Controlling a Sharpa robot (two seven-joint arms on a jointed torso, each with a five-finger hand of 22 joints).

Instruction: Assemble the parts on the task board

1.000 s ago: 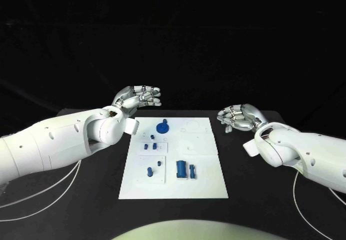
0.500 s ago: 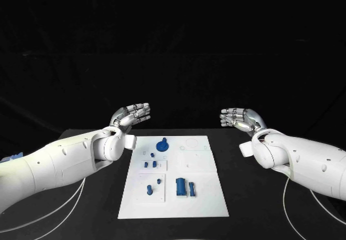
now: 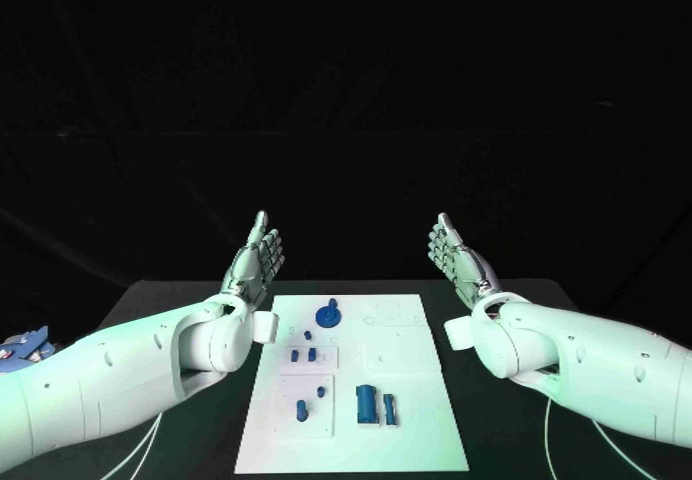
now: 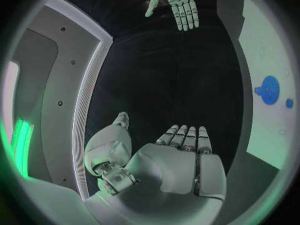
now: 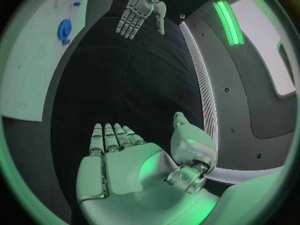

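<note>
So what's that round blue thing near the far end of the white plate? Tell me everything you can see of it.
The round blue piece is a flat disc of what looks like plastic, with a short stub pointing toward the far edge. It sits on the white plate near its far end, left of the middle. The left wrist view shows faint marks on its face. Nothing touches it; both hands are raised on either side of the plate, holding nothing.
</note>
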